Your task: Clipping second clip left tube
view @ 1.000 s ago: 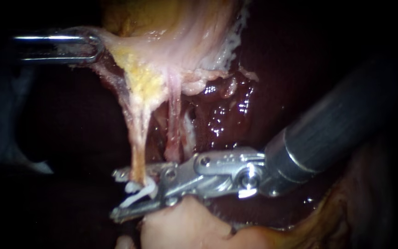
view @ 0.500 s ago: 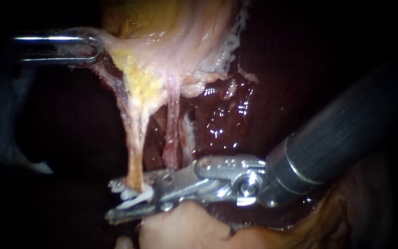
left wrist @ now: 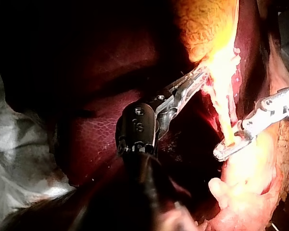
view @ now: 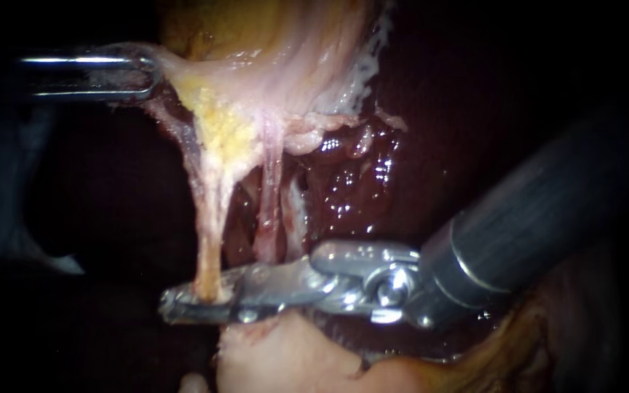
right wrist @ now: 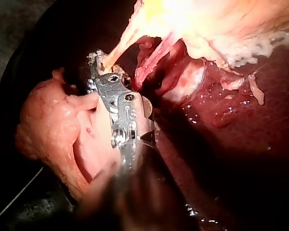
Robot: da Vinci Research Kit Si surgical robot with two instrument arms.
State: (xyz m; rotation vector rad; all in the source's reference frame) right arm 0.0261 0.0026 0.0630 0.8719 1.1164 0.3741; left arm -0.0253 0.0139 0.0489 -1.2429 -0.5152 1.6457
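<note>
The left tube (view: 210, 218), a pale yellowish strand, hangs from the gallbladder (view: 271, 65) down into my right instrument (view: 176, 304). Its metal jaws are shut on the tube's lower end, and no white clip shows between them. The pinker right tube (view: 271, 204) runs beside the left tube, just behind the jaws. My left instrument (view: 143, 73) is shut on the gallbladder's pale edge at the upper left and holds it taut. The left wrist view shows that grip (left wrist: 195, 83) and the right instrument (left wrist: 226, 150) clamped on the tube (left wrist: 223, 120). In the right wrist view the jaws (right wrist: 98, 62) close on the tube (right wrist: 121, 44).
Dark red liver (view: 351, 189) glistens behind both tubes. A pale pink lump of tissue (view: 285, 356) lies directly under the right instrument's jaws. The right instrument's dark shaft (view: 547, 211) crosses the lower right. Grey drape (left wrist: 14, 159) shows in the left wrist view.
The right instrument's jaws have closed from open onto the left tube. The white clip seen between them earlier has been squeezed out of sight. The left instrument has stayed still.
</note>
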